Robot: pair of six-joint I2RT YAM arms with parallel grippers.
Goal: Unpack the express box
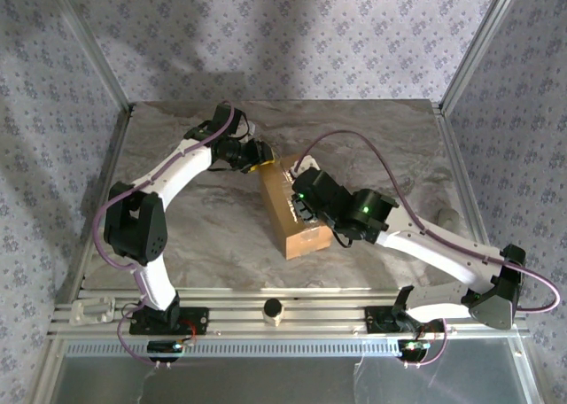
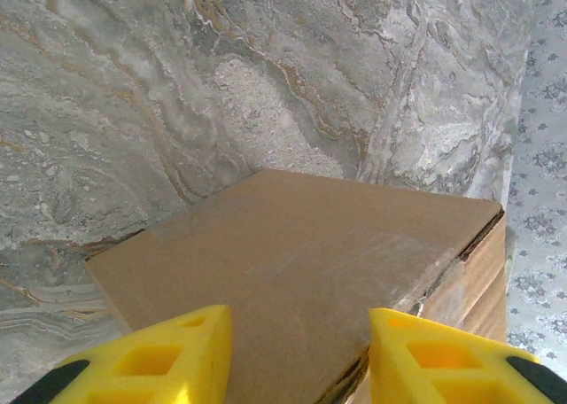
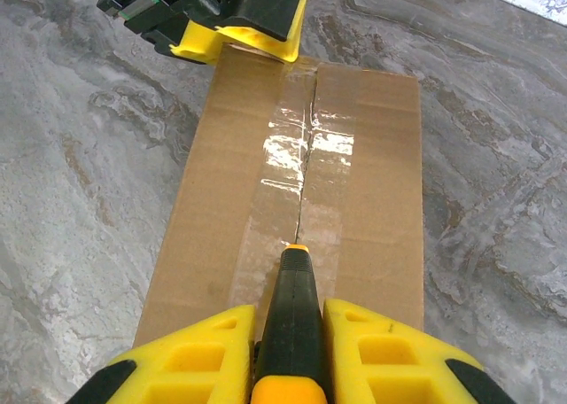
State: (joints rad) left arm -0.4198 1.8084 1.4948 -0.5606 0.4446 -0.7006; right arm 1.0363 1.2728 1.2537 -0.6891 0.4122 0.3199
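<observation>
Lying flat near the middle of the bench [image 1: 195, 236], a little right of centre: a brown cardboard box [image 1: 285, 220], set lengthwise from the far side toward the near edge at a slight slant, with both top flaps closed. Along the top, a strip of clear tape [image 3: 297, 156] over the seam between the flaps.

At the box's far end, the left gripper [image 1: 256, 163], with yellow fingers [image 2: 182, 355] spread apart and the cardboard top showing between them. Cannot tell whether pinching the box or only resting on it.

Over the near half, the right gripper [image 3: 291, 308], clenched on a black knife [image 3: 295, 284] with an orange tip, squeezing the handle from both sides. Aimed along the seam toward the far end, with the tip down on the tape about halfway along the box.
</observation>
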